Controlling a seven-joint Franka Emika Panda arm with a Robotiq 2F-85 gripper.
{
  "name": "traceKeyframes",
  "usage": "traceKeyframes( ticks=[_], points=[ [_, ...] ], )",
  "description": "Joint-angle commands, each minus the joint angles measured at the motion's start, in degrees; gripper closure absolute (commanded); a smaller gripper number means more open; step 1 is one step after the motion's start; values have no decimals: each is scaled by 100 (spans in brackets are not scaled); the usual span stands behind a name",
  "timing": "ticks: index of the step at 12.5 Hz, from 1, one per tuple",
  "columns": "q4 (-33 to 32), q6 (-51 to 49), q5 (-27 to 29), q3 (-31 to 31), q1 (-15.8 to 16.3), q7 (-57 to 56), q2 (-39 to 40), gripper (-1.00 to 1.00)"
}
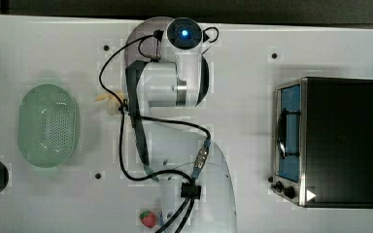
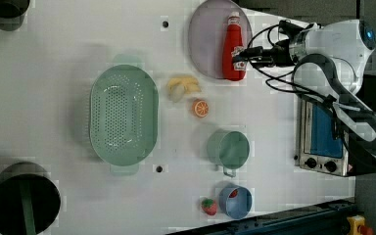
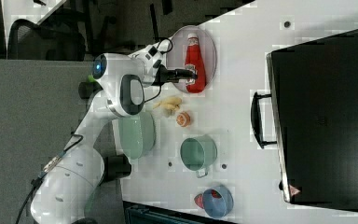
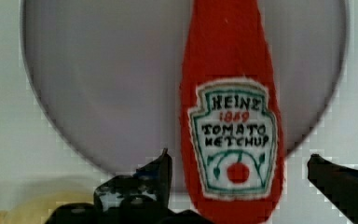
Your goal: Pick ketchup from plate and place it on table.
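Ketchup (image 2: 234,46) lying flat on the plate (image 2: 206,39), open gripper (image 2: 241,55) straddling its label.

In the wrist view we read the label; the left view adds banana pieces (image 2: 182,87), orange slice (image 2: 200,108), green basket (image 2: 123,116).

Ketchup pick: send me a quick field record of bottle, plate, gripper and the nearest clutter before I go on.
ketchup: lying flat on the plate, label up
plate: on the table, at its edge
gripper: open, one finger on each side of the label end, not closed on the bottle
nearest clutter: pale yellow item and orange slice, both off the plate
ketchup on table: not yet
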Motion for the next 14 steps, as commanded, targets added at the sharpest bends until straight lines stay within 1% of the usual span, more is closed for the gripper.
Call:
traceKeyframes(
  ticks=[1,4,8,9,12,14],
  points=[
    [415,97,-246,33,123,-424,358,-100],
    [671,502,-456,29,168,-422,729,-100],
    [786,893,-485,27,187,-424,1037,-100],
    [789,897,-485,26,186,-423,1030,-91],
    [779,885,-485,30,189,-400,1011,-19],
    [783,890,-484,36,186,-383,946,-18]
  ],
)
